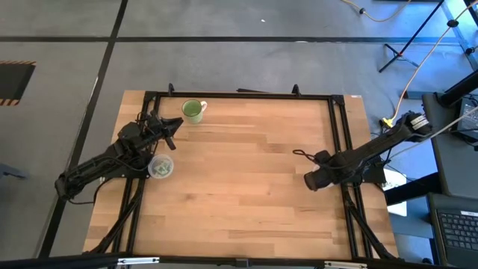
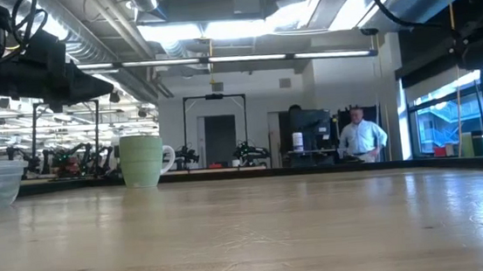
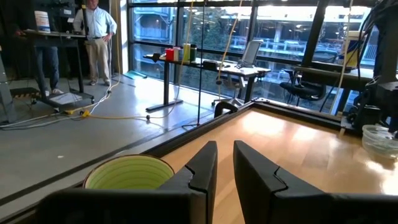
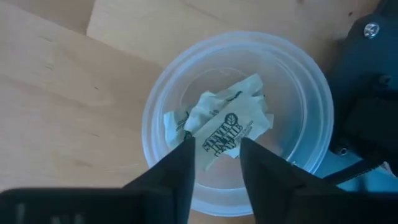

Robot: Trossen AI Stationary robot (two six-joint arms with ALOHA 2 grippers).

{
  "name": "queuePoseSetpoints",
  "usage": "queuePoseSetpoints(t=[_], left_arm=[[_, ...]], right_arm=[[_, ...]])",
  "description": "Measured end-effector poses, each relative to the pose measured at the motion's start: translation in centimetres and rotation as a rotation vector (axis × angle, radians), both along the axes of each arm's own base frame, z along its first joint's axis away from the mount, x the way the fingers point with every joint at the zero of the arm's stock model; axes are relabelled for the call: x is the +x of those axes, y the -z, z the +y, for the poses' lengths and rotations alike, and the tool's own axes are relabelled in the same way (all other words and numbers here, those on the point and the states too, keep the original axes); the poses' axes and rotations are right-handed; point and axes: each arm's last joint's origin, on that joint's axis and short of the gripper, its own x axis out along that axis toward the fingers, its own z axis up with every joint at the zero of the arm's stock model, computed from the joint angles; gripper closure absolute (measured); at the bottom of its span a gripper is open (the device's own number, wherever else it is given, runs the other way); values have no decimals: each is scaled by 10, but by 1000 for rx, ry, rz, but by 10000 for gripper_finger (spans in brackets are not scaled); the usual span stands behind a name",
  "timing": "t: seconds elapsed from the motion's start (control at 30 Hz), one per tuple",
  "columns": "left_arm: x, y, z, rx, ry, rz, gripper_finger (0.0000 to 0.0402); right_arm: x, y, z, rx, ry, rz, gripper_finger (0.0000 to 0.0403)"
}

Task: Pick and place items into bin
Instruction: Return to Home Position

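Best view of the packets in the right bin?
Right wrist view: looks straight down on the packets in the bin. Low view catches only the bin's wall; high and left wrist views show none of them.

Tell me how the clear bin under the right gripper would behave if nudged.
The clear bin looks thin and holds only a few packets, so it is probably light and would slide on the table. Being wide and low, it seems unlikely to tip. Its wall may flex if the right gripper above it squeezed. Left gripper waits by the mug.
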Motion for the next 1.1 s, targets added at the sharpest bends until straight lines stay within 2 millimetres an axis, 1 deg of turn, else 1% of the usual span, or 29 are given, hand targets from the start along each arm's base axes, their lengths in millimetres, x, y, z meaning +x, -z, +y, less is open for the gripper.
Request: queuePoseSetpoints(t=[0.1,0.2,0.3,0.4,0.5,0.57,0.67,0.77,0.97,1.1], left_arm=[[0,0,0,0,0,0,354],[0,0,0,0,0,0,354],[0,0,0,0,1,-1,354],[0,0,0,0,0,-1,354],[0,0,0,0,0,-1,354],[0,0,0,1,0,-2,354],[0,0,0,1,-1,-1,354],[0,0,0,1,-1,-2,354],[0,0,0,1,-1,-2,354],[0,0,0,1,-2,-2,354]], right_arm=[[0,-8,-2,-36,-2,-45,260],[7,-20,-3,-123,-10,-160,255],[17,-34,-4,-273,-105,-296,254],[24,-47,-7,-438,-197,-367,254],[17,-57,-15,-583,-197,-402,254],[8,-61,-18,-632,-196,-441,254],[-7,-60,-23,-664,-238,-500,254],[-17,-61,-26,-654,-304,-566,254],[-17,-67,-25,-605,-583,-742,254],[-25,-66,-29,-610,-697,-822,254]])
